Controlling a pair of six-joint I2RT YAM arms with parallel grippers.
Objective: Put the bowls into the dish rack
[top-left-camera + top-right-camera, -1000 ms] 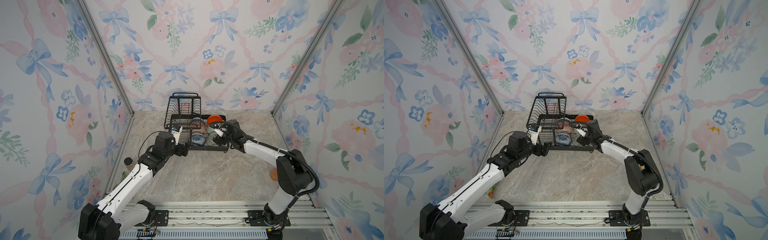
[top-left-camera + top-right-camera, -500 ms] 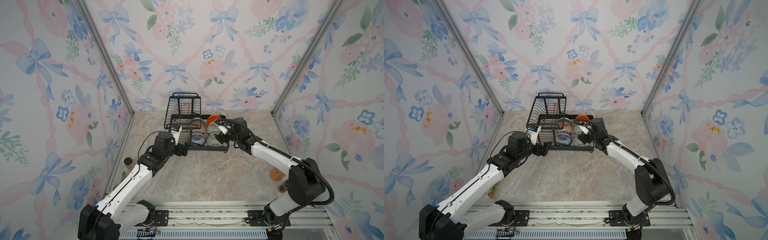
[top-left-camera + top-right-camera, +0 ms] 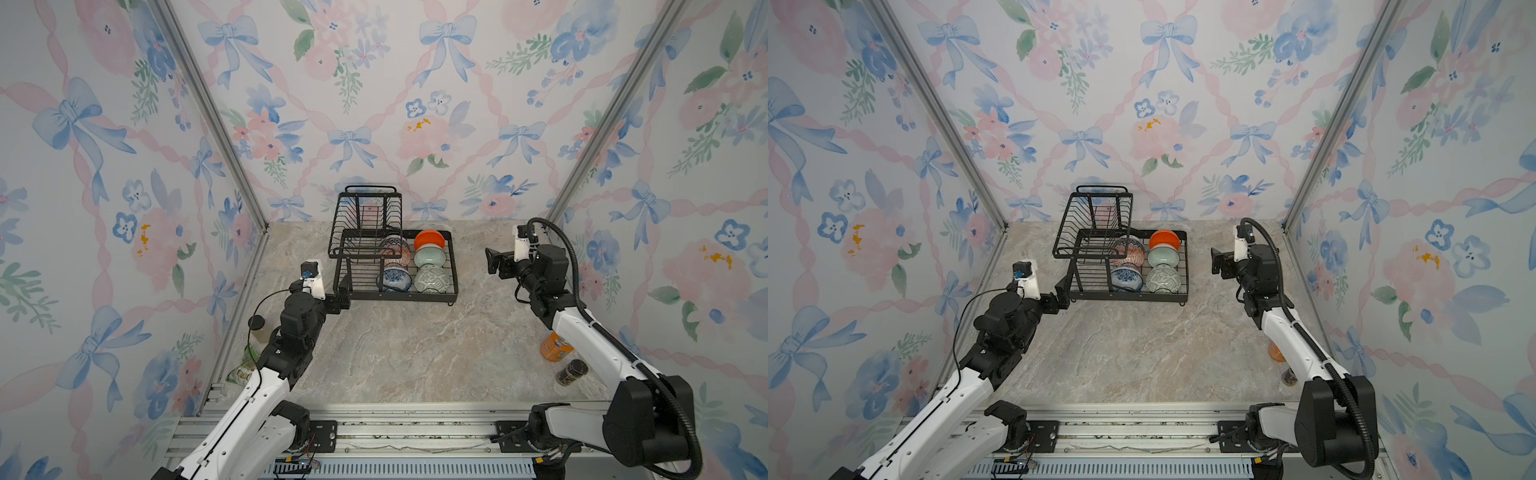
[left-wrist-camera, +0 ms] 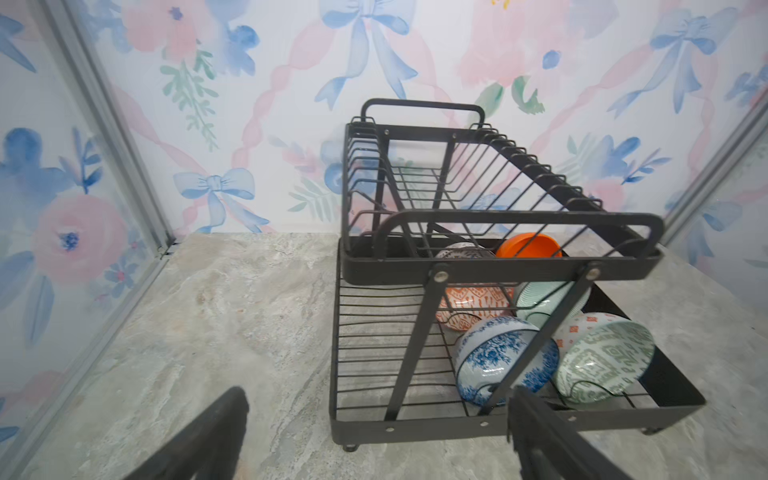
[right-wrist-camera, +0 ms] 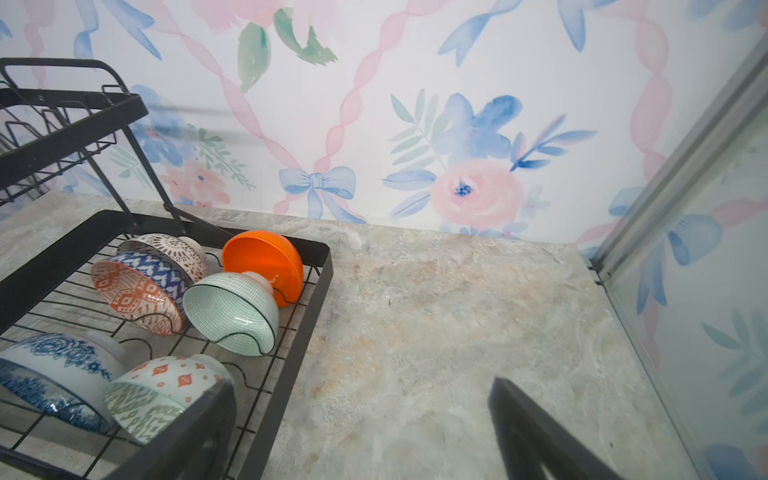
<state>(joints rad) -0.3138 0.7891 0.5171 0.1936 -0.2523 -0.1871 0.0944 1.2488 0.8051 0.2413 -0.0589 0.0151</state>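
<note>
**Six bowls racked, none left on the counter**

We count six bowls in the lower tray of the dish rack [image 3: 399, 296], all tipped on edge between its wires. At the back of the tray stand the plain orange bowl [image 3: 429, 240] and, beside it, the white-and-brown patterned bowl [image 5: 166, 248]. In the middle row are the mint-green bowl [image 3: 430, 258] and the orange-and-blue patterned bowl [image 5: 137, 293]. At the front are the blue floral bowl [image 3: 394, 278] and the green geometric bowl [image 3: 432, 279]. The rack's raised upper basket holds nothing.

The left gripper [image 3: 340, 296] hangs with jaws wide and empty at the rack's front left corner; we cannot tell whether it touches the frame. The right gripper [image 3: 498, 264] is likewise wide and empty, well apart from the rack on its right side.

On the counter [image 3: 395, 353] in front of the rack we see no bowl. An orange drink can [image 3: 556, 347] and a dark jar [image 3: 572, 372] stand far off to the rack's front right, and neither belongs in it. We judge the loading finished, or as good as finished. What remains, if anything, is to draw both arms clear.
</note>
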